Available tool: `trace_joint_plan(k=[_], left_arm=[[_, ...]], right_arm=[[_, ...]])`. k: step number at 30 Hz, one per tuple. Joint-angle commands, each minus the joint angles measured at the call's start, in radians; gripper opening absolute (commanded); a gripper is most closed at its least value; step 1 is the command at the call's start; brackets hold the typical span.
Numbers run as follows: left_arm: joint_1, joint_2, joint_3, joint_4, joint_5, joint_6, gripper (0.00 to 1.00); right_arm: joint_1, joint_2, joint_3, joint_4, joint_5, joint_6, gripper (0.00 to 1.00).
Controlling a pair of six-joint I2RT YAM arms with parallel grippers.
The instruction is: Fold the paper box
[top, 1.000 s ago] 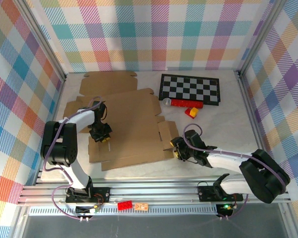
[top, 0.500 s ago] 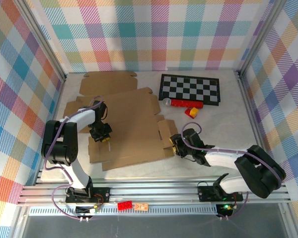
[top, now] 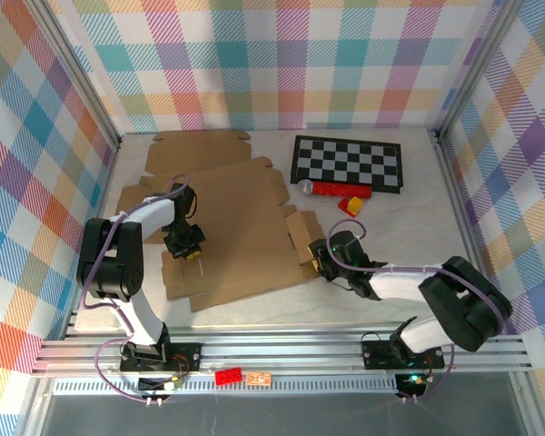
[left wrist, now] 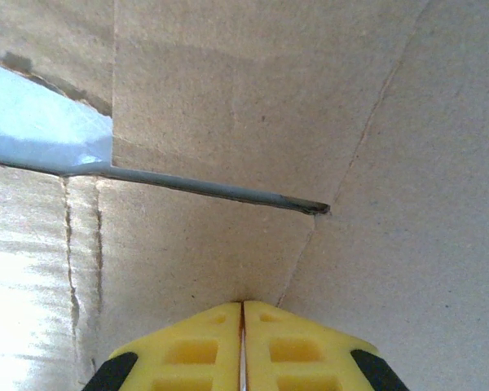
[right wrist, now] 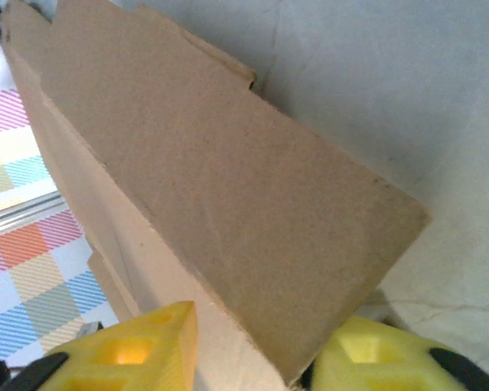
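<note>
Lying flat, paper box [top: 241, 227] long axis runs approx L-R.

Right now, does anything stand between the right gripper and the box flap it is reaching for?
Nothing visible does. The right gripper is at the paper box, with the right flap sitting between its jaws. The checkerboard and red bricks lie farther back, off that path.
</note>
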Motion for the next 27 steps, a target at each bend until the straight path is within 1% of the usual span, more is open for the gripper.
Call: trace_joint_plan(k=[1,5,6,9,10,14,15,17,20,24,27], left_arm=[[-0.008,0.049,-0.007,0.007,-0.035,0.019,0.07],[-0.007,0.037,0.004,-0.003,-0.036,0.014,0.07],[-0.009,0.028,0.011,-0.009,-0.038,0.011,0.08],[-0.019,-0.024,0.042,-0.040,-0.054,-0.008,0.20],[-0.026,-0.053,0.058,-0.053,-0.067,-0.019,0.24],[-0.073,-0.181,0.128,-0.099,-0.118,-0.105,0.40],[-0.085,-0.206,0.145,-0.109,-0.129,-0.132,0.42],[-0.103,-0.262,0.184,-0.137,-0.144,-0.188,0.43],[-0.113,-0.347,0.231,-0.174,-0.152,-0.253,0.45],[-0.119,-0.437,0.295,-0.248,-0.180,-0.266,0.53],[-0.120,-0.483,0.331,-0.314,-0.187,-0.256,0.54]], right_arm=[[-0.003,0.022,0.013,0.049,0.003,-0.009,0.30],[-0.002,-0.012,0.059,-0.044,0.009,-0.033,0.15],[-0.003,-0.022,0.072,-0.072,0.009,-0.034,0.11],[-0.002,-0.058,0.121,-0.178,0.010,-0.014,0.01],[-0.002,-0.069,0.142,-0.216,0.009,0.002,0.00],[0.004,-0.097,0.256,-0.367,0.005,0.062,0.00],[0.006,-0.099,0.284,-0.398,0.003,0.072,0.00],[0.008,-0.101,0.354,-0.476,0.005,0.100,0.00],[0.008,-0.102,0.437,-0.541,0.023,0.138,0.00],[-0.002,-0.075,0.548,-0.603,0.017,0.180,0.00],[-0.015,-0.039,0.646,-0.667,-0.011,0.201,0.00]])
